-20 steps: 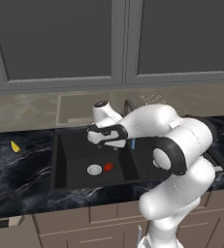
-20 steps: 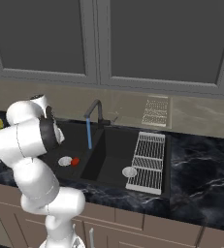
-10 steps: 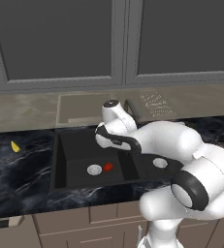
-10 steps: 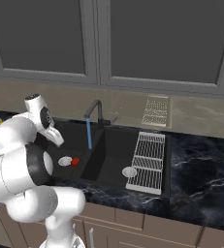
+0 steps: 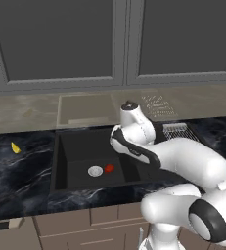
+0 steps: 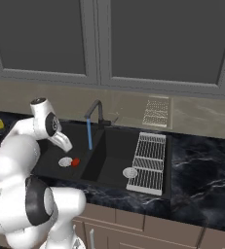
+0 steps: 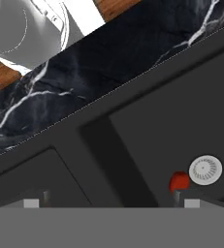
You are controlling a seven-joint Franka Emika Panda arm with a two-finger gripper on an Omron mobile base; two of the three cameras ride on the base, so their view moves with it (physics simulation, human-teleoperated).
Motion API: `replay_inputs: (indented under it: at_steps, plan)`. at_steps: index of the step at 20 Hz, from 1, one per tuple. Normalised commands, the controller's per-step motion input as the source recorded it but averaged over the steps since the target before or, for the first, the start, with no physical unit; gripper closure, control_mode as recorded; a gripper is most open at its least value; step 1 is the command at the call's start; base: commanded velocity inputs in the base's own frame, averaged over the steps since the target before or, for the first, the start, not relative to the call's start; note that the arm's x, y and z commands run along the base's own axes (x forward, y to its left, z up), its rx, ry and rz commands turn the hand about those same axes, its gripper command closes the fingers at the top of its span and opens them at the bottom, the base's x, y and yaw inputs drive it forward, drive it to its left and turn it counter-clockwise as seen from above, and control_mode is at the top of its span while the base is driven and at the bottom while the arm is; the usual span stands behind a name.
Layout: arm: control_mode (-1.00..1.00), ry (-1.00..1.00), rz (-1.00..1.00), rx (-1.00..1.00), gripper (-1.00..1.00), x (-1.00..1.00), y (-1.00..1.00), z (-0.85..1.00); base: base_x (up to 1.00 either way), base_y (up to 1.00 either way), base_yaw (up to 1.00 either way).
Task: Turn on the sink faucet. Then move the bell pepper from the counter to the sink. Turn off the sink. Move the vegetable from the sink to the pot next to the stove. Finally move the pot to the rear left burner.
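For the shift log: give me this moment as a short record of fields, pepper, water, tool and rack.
bell pepper: on the floor of the sink's left basin, beside the round silver drain
sink faucet: running, blue stream falling over the divider between the two basins
tool: open, holding nothing, over the sink
wire rack: lying across the right basin
yellow wedge: on the counter, left of the sink

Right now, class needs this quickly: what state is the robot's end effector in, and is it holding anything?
End effector: open, holding nothing; the red bell pepper lies in the sink beside the drain.
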Motion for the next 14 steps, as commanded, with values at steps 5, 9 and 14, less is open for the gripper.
replay_inputs:
  at_steps: [5, 9, 14]
  plan:
    - [-1.00, 0.00, 0.05, 0.00, -1.00, -0.16, -0.56, 0.15, 0.00, 0.00, 0.00]
    - [-1.00, 0.00, 0.07, 0.01, -1.00, -0.07, -0.59, 0.06, 0.00, 0.00, 0.00]
    - [-1.00, 0.00, 0.09, 0.06, -1.00, 0.00, -0.65, 0.00, 0.00, 0.00, 0.00]
